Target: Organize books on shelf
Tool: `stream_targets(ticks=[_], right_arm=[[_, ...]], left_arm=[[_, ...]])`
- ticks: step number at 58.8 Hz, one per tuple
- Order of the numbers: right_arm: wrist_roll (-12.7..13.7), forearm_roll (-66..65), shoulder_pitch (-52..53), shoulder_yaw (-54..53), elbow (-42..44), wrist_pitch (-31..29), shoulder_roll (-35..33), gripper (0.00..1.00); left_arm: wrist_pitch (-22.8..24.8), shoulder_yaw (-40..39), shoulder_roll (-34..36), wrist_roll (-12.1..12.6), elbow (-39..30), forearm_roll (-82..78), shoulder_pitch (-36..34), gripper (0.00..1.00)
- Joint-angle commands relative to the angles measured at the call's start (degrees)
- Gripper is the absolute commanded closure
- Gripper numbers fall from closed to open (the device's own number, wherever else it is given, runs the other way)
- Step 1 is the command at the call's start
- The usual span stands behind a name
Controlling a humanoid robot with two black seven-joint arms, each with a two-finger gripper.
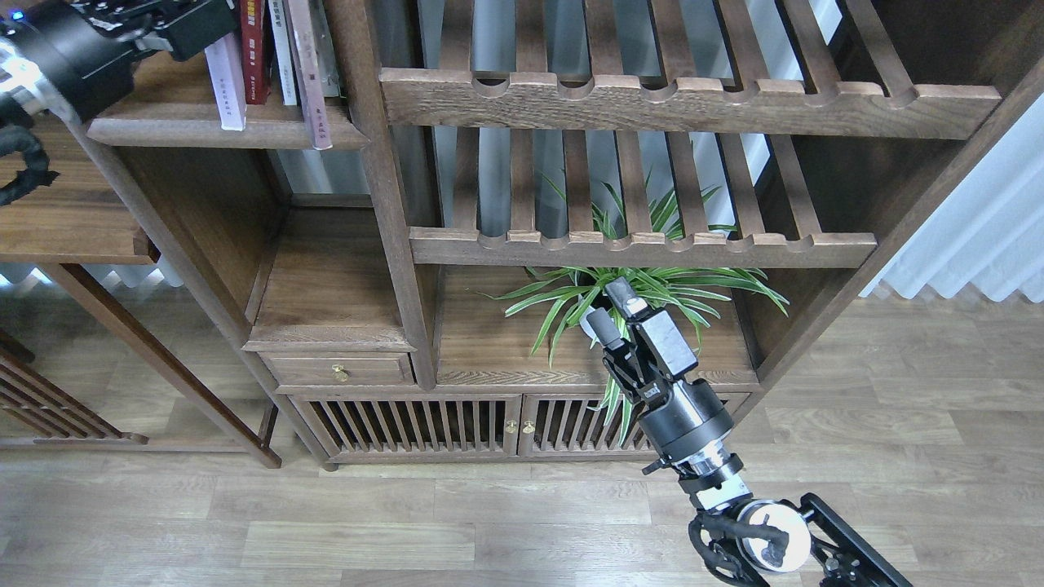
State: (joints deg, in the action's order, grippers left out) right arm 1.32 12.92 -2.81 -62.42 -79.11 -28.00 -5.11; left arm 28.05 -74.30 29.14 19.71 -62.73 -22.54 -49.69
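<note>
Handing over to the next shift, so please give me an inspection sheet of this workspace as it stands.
Surface: the shelf, a solid dark board at upper left, carries the books.
Job's things: books stand upright in a row; the white book and the pinkish book overhang the front lip.
Clutter: green plant in the lower compartment.
Grippers: left gripper is at the white book's top, jaws not readable; right gripper is open, holding nothing, in front of the plant.
Cables: black cables on the left arm; more by the right arm's wrist.
Surroundings: slatted shelves, wooden floor, white curtain.
</note>
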Motion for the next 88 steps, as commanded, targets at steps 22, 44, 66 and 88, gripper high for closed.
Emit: stream_targets(ticks=[22,44,66,88], right_arm=[[0.00,0.00,0.00,-0.07,0.10,0.00,0.01,0.02],[0.09,0.00,0.27,0.10,0.10,0.00,-0.08,0.02],[0.53,-0.52,0.70,0.54,-0.25,0.00,-0.17,0.02],[0.53,-3.25,1.06,0.81,-1.04,0.00,0.18,0.01]], left_arm=[[-0.05,-1.90,1.09,0.42,-2.04,1.18,2.13,0.44],[-0.05,-9.37,2.50,1.29,-11.62,5.57,14.70,0.44],[-0.05,-10.69,1.01,0.50,-16.28,14.89,25.07,0.44],[-0.05,0.99,-9.71,1.12,-16.28,17.18,30.43,0.45]])
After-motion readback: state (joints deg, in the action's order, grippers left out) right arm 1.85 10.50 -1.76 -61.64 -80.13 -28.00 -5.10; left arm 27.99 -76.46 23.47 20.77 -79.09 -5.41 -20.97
